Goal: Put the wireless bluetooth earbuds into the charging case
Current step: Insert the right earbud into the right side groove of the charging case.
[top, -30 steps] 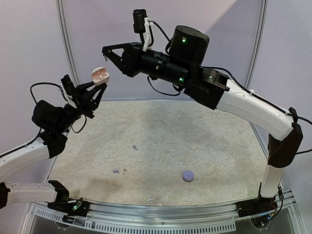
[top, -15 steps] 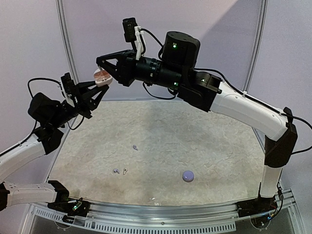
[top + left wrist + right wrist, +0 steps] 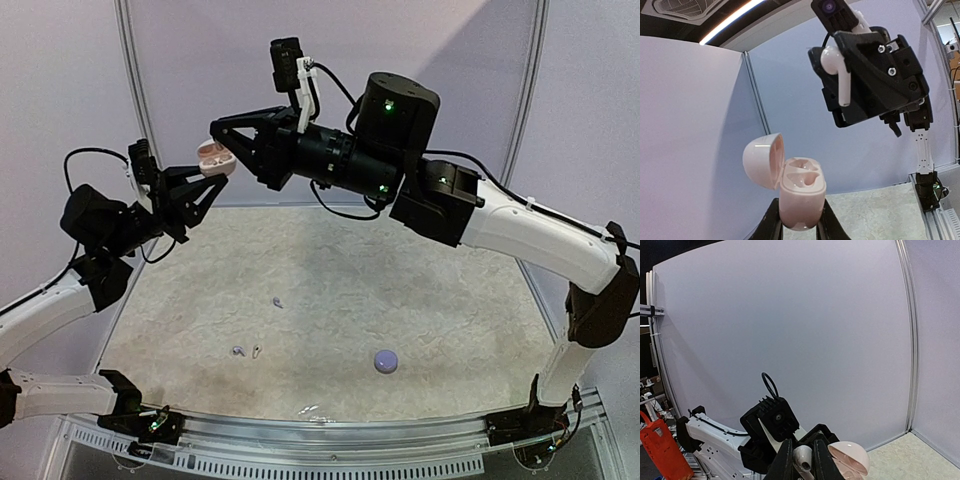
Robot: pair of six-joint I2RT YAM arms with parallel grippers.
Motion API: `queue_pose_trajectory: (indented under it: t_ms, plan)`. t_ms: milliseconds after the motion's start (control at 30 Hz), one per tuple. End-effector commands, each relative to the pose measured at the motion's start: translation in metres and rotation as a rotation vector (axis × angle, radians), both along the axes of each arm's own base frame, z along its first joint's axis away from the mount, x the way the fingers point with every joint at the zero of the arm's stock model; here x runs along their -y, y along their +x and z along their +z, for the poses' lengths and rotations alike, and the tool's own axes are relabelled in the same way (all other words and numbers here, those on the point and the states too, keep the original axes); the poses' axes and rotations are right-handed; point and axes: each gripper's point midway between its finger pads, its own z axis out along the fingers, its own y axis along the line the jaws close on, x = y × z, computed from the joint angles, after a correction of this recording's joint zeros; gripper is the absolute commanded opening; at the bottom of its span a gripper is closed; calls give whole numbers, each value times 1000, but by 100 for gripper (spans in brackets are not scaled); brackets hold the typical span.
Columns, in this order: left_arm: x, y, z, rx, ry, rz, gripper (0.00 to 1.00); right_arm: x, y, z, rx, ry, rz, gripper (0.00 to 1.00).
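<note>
Pinkish-white plastic is standing out high over the bench [image 3: 420, 300]. The charging case [image 3: 212, 156] is being held up in the air by the left claw [image 3: 208, 172], which is pinching its lower half. The right claw [image 3: 226, 140] is hovering just beside it, slightly above. Down on the bench a lone pale bit [image 3: 277, 301] is lying near the middle and a pair of pale bits [image 3: 237, 350] closer to the front. One round lavender piece [image 3: 386, 361] is off to their right. I cannot tell whether any of these is a second earbud.

From the left wrist, the one case is showing its lid swung open and its two sockets, both looking empty. Up and to the right, apart from the case, the right claw is squeezing one white earbud [image 3: 836, 67] with its stem pointing down.

From the right wrist, that earbud is sitting between the two fingers, with the case just beside it.

As I judge it, nothing is seated yet. This earbud is waiting to go in, and a second one is waiting to be found and fetched.
</note>
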Motion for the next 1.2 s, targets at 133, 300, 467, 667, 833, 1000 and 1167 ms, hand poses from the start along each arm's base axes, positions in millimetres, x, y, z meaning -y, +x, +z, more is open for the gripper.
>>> queue_pose_trajectory:
  t_ms: [133, 300, 467, 667, 833, 1000, 1167]
  plan:
    - [5, -18, 9, 22, 17, -88, 0, 0, 1, -5, 16, -15, -17, 0]
    - [8, -24, 8, 42, 45, -123, 0, -1, 1, -7, 14, -27, -18, 0]
    - [9, -32, 11, 48, 45, -166, 0, -7, 1, -17, 10, -64, -7, 0]
    - [9, -29, 11, 5, 37, -169, 0, -9, -1, -22, 8, -76, 11, 0]
    - [8, -27, 13, -19, 28, -168, 0, -13, -4, -30, 11, -83, 31, 0]
    - [8, -27, 14, -11, 27, -162, 0, -17, -6, -36, -3, -91, 33, 0]
    - [8, -27, 15, 3, 24, -160, 0, -20, -1, -46, -5, -109, 8, 0]
